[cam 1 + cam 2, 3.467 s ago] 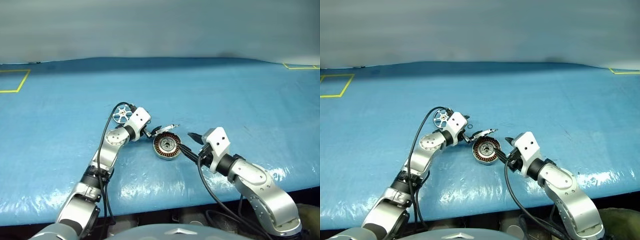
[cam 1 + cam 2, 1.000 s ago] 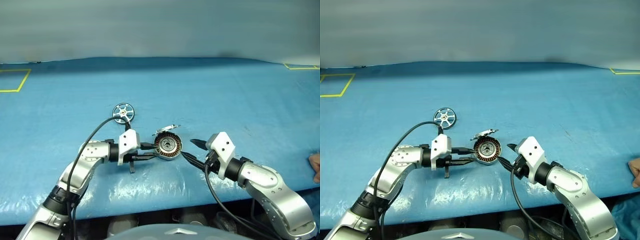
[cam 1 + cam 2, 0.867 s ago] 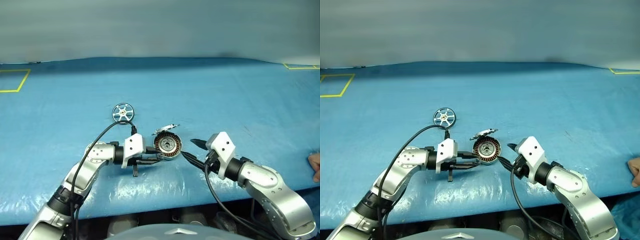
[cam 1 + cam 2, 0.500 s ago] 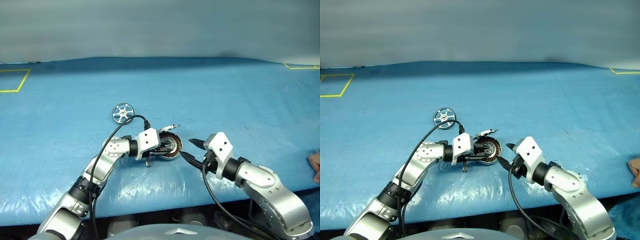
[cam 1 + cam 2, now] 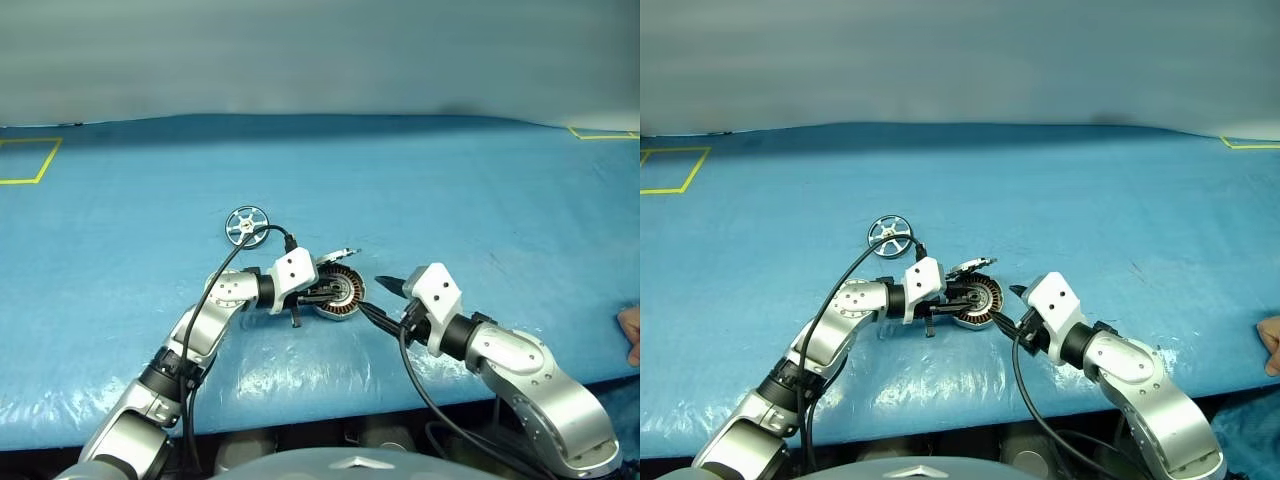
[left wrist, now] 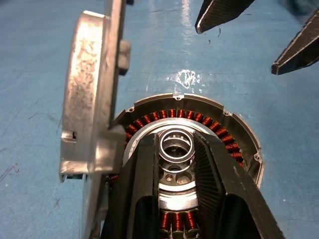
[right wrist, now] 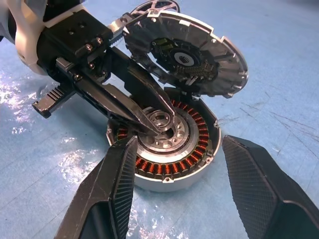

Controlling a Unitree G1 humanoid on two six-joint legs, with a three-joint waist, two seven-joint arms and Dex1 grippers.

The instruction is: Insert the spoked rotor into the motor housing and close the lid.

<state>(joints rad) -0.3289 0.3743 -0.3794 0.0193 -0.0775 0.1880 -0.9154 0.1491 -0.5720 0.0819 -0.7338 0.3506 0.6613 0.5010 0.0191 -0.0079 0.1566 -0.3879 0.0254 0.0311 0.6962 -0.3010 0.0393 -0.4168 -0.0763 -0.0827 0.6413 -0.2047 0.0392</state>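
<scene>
Left gripper [image 7: 152, 124]: fingers nearly together, tips at the central hub of the round silver-grey motor housing [image 7: 164, 149] with copper windings; whether they pinched anything could not be told. Right gripper [image 7: 174, 174]: fingers spread, just right of the housing, grasping nothing. Ribbed grey metal lid [image 7: 187, 57] stood hinged open. Shiny six-spoked silver rotor [image 5: 246, 224] lay apart on the blue counter [image 5: 450, 190]; judged rigid, light, slippery — best taken across the rim.

A silver-grey motor housing [image 7: 169, 172] is ringed inside with copper-brown windings [image 7: 197, 149]. Radial ribs are seen on the grey lid [image 7: 199, 55]. The spoked rotor [image 5: 246, 224] is shiny silver. The table [image 5: 450, 190] is covered in blue, with yellow tape lines [image 5: 30, 160].
</scene>
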